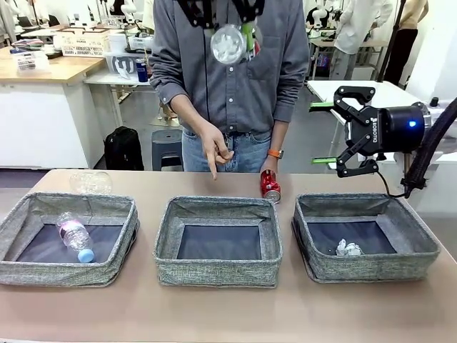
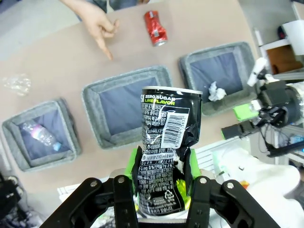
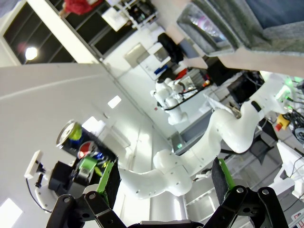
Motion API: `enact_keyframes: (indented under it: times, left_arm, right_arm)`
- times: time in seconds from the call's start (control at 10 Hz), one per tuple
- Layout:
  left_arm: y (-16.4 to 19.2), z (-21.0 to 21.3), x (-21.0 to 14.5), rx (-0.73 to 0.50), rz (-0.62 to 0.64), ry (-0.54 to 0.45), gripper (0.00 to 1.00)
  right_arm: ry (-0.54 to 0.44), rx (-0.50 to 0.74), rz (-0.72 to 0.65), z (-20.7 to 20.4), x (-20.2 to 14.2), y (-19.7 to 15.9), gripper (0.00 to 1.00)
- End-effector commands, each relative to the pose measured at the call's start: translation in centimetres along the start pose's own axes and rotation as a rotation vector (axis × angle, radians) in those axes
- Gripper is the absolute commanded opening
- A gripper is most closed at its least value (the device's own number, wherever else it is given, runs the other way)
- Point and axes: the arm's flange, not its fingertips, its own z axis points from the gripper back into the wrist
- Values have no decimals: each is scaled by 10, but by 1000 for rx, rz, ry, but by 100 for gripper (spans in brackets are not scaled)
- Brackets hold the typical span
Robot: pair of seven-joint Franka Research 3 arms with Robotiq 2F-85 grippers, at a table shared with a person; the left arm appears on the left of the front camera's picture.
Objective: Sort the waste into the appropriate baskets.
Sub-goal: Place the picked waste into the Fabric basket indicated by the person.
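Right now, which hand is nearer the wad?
Right. Right hand hangs open near the wad, by its basket; left hand, shut on the black-and-white can, is high near the middle basket.

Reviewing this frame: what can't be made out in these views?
- Left wrist view: the left gripper hides the lower sides of the black-and-white can; its fine print is too small to read.
- Front view: the top edge cuts off that gripper.
- Front view: the clear bottle behind the left basket is see-through, outline vague.
- Front view: the wad is too small to identify.
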Motion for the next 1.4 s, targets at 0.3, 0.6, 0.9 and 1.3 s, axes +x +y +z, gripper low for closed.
enact_keyframes:
  times: [0.3,0.6,0.9,1.3]
  left_arm:
    - [24,-157,-94,66,87,-102,44]
    - [46,-241,-127,188,209,-93,44]
    - [58,-315,-144,169,190,-61,44]
    - [64,-328,-135,150,240,-87,44]
  right_arm:
    - [13,17,-7,-2,-2,4,100]
    - [13,17,-7,-2,-2,4,100]
    - [13,17,-7,-2,-2,4,100]
    - [13,17,-7,-2,-2,4,100]
